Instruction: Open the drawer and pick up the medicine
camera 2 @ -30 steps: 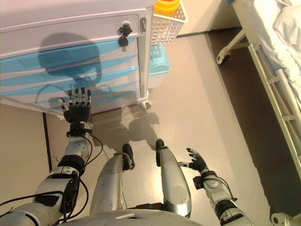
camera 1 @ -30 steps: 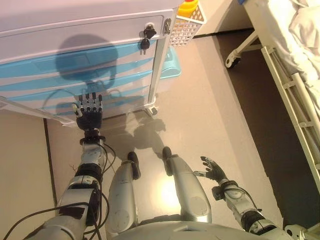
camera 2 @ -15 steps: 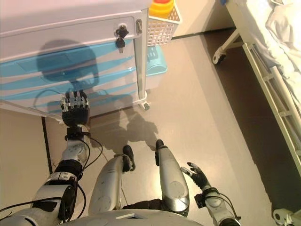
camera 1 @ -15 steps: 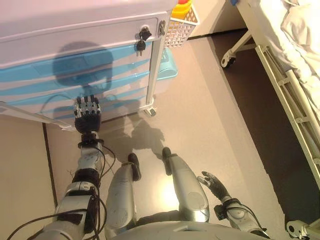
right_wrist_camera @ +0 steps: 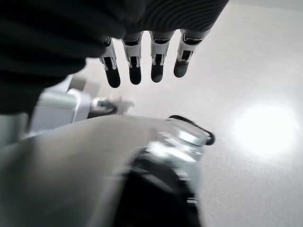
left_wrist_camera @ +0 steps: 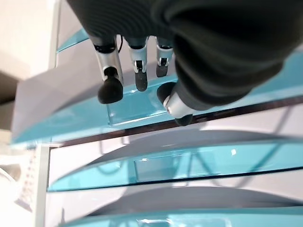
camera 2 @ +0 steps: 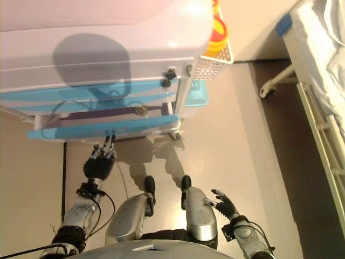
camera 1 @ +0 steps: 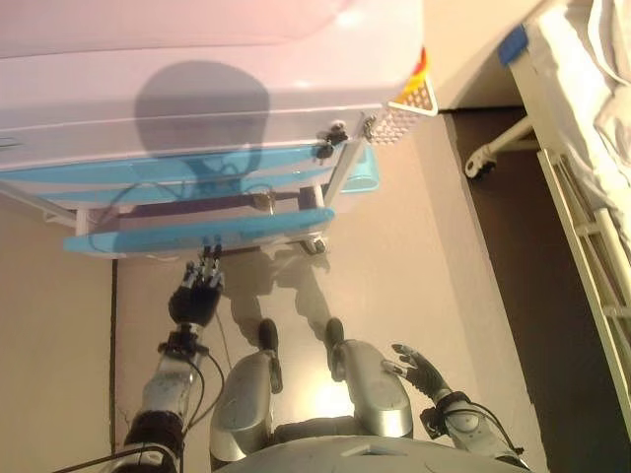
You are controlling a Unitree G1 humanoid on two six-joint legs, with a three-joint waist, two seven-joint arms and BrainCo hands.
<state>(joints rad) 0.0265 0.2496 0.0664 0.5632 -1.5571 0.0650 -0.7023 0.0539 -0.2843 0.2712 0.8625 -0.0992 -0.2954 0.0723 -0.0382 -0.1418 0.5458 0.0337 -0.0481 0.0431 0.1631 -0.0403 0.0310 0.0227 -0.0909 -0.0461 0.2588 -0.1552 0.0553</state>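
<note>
The left hand [camera 1: 197, 296], fingers mostly curled, hooks the lip of the blue-fronted drawer [camera 1: 197, 229] just ahead, which stands out and probably slides lightly on rails if hooked under that stiff edge; a small yellow item, maybe the medicine, shows inside.

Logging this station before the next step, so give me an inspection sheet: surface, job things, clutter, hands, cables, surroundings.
Surface: pale floor; no table in view.
Job things: cart with blue-fronted drawers; one lower drawer stands pulled out. Medicine: perhaps the small yellow item in the open drawer.
Clutter: white basket with a yellow item on the cart's right side; keys in the top lock.
Hands: left hand at the open drawer's front edge, fingers curled and hooked on it; right hand low by the robot's right side, open and idle.
Cables: nothing seen besides the robot's own.
Surroundings: bed on castors at right.
</note>
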